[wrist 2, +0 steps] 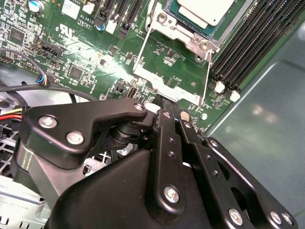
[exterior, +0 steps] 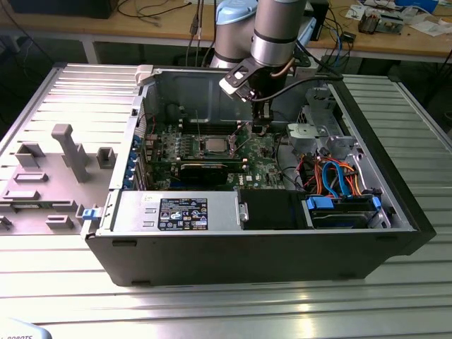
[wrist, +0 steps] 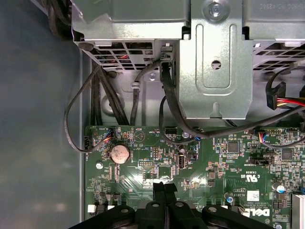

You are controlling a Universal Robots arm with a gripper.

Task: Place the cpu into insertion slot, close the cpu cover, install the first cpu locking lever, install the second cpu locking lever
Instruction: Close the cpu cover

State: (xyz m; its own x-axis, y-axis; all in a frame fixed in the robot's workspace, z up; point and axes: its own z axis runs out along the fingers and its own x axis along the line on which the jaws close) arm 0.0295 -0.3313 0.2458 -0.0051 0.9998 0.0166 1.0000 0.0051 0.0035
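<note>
The cpu [wrist 2: 205, 10], a silvery square chip, lies in the insertion slot [wrist 2: 190, 40] on the green board; the exterior view shows the cpu [exterior: 214, 146] mid-board. The cpu cover [wrist 2: 167, 90], a thin metal frame, is swung open off the slot, and the board shows through its cut-out. Two wire locking levers [wrist 2: 144, 45] [wrist 2: 208, 71] stand raised beside it. My gripper [wrist 2: 167, 102] is shut, its black tips right at the cover's free edge. I cannot tell whether they pinch that edge. In the exterior view my gripper [exterior: 263, 127] hangs just right of the slot.
Black memory slots [wrist 2: 248, 47] run beside the slot, with the case wall [wrist 2: 267, 119] beyond. A metal drive cage [wrist: 214, 71], black cables [wrist: 100, 95] and a coin battery [wrist: 119, 153] lie ahead of the tips. A grey fixture tray [exterior: 63, 155] sits outside the case on the exterior view's left.
</note>
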